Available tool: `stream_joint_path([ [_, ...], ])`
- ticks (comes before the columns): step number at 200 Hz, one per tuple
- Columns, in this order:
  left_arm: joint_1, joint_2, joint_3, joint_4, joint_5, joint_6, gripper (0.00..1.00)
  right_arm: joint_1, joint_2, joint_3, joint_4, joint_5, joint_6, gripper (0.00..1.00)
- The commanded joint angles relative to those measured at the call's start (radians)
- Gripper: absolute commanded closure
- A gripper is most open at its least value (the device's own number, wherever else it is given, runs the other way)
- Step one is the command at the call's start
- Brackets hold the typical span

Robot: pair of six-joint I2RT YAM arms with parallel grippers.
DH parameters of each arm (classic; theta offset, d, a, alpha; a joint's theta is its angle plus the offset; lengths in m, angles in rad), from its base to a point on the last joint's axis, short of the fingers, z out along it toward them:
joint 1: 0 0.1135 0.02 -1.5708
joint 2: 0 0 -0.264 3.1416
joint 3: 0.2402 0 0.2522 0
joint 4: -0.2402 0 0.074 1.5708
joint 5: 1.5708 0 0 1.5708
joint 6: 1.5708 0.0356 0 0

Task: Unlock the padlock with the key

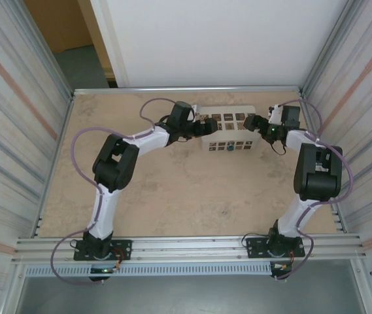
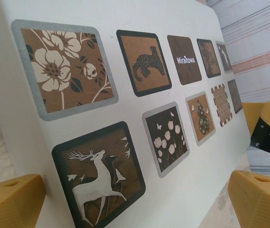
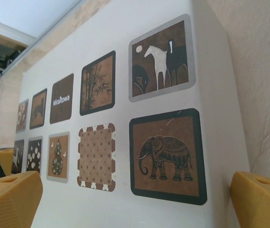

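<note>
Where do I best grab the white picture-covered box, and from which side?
Grip the white box between both grippers, pressing on its two short end walls. Come in along its length: the left gripper from the left end, the right gripper from the right. It lies flat and long, and neither open pair of jaws seems to span its width.

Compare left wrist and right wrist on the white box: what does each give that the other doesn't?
Left wrist: flower tile and deer tile up close. Right wrist: horses tile and elephant tile up close. Shared: the white box, the Miraitowa tile, the gourd tile; left pincer and right pincer each open in the foreground of its own view.
</note>
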Motion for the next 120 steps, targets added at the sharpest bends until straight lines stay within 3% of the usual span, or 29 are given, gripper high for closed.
stream_joint_path([
  [1, -0.019, -0.072, -0.045, 0.034, 0.039, 0.015, 0.01, 0.071, -0.056, -0.017, -0.055, -0.098, -0.015, 0.01],
  [120, 0.041, -0.300, -0.300, 0.062, 0.007, 0.030, 0.01, 0.311, -0.228, -0.177, -0.077, -0.003, 0.040, 0.01],
])
